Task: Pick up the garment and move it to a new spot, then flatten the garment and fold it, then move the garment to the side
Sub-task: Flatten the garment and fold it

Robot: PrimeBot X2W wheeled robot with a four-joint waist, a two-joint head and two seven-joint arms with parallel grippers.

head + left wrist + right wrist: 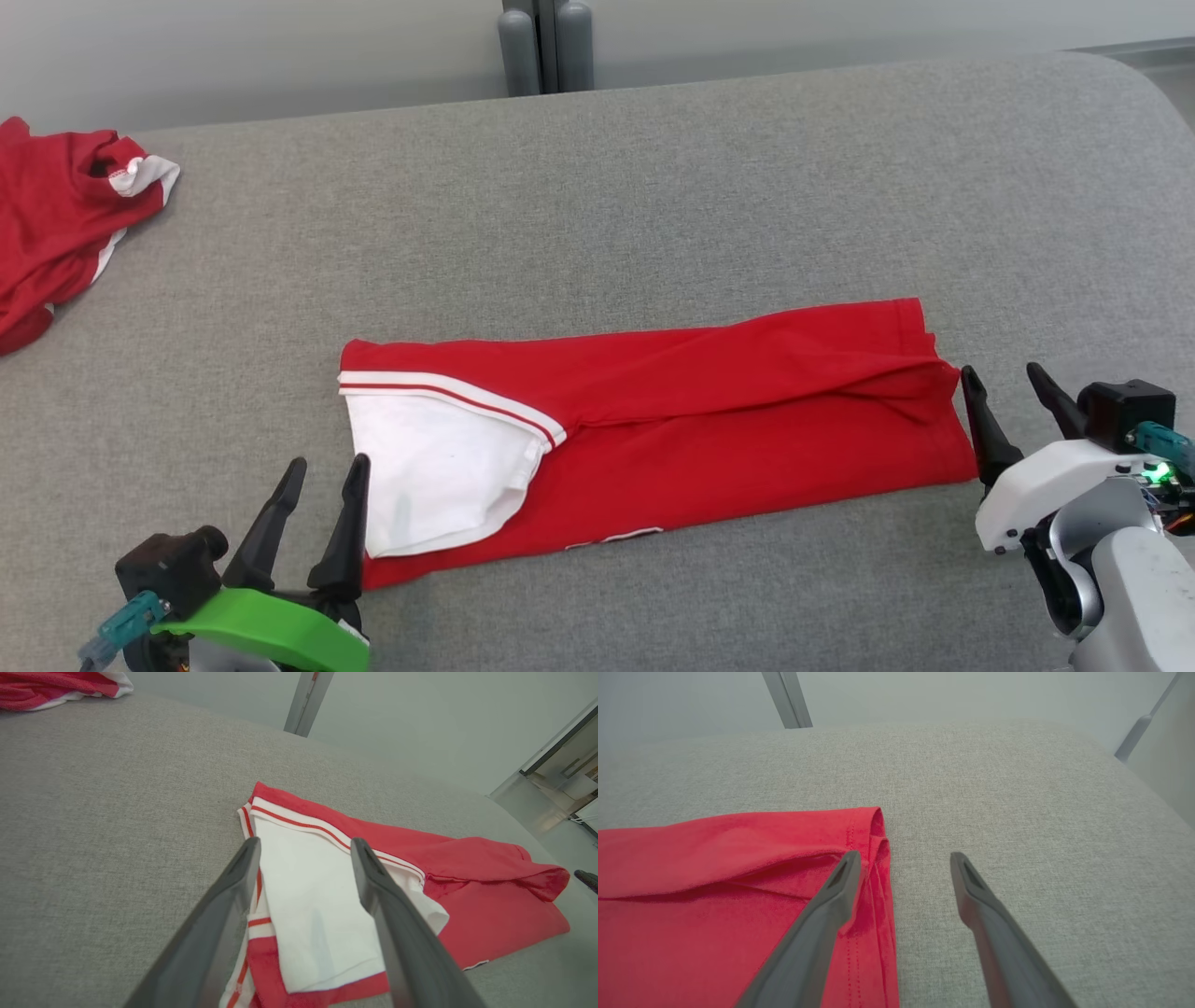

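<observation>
The garment (700, 411), red and folded into a long band, lies flat on the grey cushion (653, 187) and stretches from one gripper to the other. Its white panel (439, 467), edged with a red-and-white stripe, is at the end beside the left gripper (329, 461). In the left wrist view that panel (308, 905) spreads out just ahead of and beneath the left gripper (304, 841). Its jaws are spread wide and grasp nothing. Whether a fingertip touches the cloth cannot be told.

The garment's plain hemmed end meets the right gripper (1001, 370), whose jaws also stand apart and empty. In the right wrist view, the inner finger of the right gripper (905, 854) is over the doubled hem of the garment (738, 882), and the outer finger is over bare cushion (1017, 812).

Well beyond the left gripper and off to its outer side, a crumpled red cloth (56, 224) with white trim lies at the cushion's far edge. Grey posts (546, 47) rise behind the cushion, far ahead of both grippers.
</observation>
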